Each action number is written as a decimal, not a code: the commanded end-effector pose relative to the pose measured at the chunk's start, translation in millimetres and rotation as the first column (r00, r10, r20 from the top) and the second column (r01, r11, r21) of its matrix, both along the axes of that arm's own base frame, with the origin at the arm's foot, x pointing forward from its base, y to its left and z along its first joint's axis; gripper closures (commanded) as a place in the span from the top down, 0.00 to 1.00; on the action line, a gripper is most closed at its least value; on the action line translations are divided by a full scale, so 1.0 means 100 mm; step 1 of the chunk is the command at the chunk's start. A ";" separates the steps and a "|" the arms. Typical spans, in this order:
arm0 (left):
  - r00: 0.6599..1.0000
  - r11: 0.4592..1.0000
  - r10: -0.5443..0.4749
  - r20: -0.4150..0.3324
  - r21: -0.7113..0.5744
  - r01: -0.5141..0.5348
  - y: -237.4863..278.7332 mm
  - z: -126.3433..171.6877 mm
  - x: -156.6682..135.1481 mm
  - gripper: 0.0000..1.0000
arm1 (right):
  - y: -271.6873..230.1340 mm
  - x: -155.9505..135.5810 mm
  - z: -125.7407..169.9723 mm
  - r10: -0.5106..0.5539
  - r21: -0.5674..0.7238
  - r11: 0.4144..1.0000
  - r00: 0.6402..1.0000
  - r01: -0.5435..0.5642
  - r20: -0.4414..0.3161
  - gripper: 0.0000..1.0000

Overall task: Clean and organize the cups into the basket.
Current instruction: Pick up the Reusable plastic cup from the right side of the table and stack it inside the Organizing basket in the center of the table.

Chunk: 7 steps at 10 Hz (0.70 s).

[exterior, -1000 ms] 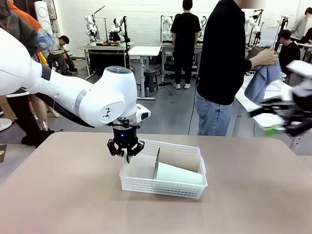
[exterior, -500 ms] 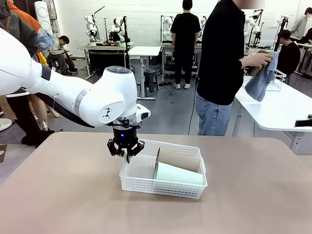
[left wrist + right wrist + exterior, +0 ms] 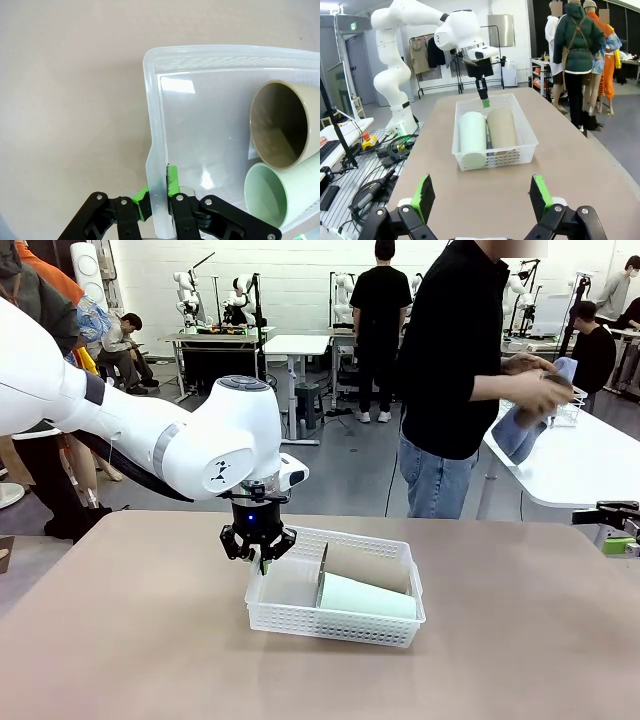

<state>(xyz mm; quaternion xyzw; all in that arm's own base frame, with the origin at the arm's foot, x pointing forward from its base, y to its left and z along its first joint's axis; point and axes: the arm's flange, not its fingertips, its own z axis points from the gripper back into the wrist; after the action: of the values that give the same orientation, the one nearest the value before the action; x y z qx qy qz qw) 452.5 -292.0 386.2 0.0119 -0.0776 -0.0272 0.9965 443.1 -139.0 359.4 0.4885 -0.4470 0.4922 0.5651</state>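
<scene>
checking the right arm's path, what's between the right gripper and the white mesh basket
Bare brown tabletop in the right wrist view; nothing stands between the open right gripper and the white mesh plastic basket.

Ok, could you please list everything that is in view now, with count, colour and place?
basket: 1, white, on the table near the middle
mint green cup: 1, pale green, lying on its side in the basket, near side
tan cup: 1, brown, lying on its side in the basket, beside the mint green cup
table: 1, beige-brown, under the basket
cloth: 1, blue, in the person's hands
side table: 1, white, behind at the right
person: 1, black top, blue jeans, standing at the far side
robot's left hand: 1, black, green pads, shut on the basket's short wall
robot's right hand: 1, black, green pads, open, apart from the basket
</scene>
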 end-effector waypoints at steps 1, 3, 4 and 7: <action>1.000 1.000 -0.001 0.000 0.002 0.001 -0.01 0.01 -0.01 0.00 | -0.01 -0.05 0.05 -0.001 0.004 1.000 1.000 0.001 0.008 1.00; 1.000 1.000 -0.001 0.000 0.002 0.001 -0.01 0.01 -0.01 0.00 | -0.01 -0.05 0.05 -0.001 0.004 1.000 1.000 0.001 0.008 1.00; 1.000 1.000 -0.001 0.000 0.002 0.001 -0.01 0.01 -0.01 0.00 | -0.01 -0.05 0.05 -0.001 0.004 1.000 1.000 0.001 0.008 1.00; 1.000 1.000 -0.001 0.000 0.002 0.001 -0.01 0.01 -0.01 0.00 | -0.01 -0.05 0.05 -0.001 0.004 1.000 1.000 0.001 0.008 1.00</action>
<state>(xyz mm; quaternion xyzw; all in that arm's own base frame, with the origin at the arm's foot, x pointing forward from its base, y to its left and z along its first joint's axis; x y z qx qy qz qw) 452.5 -292.0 386.2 0.0119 -0.0776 -0.0272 0.9965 441.9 -141.3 363.2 0.4853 -0.4502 0.4929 0.5647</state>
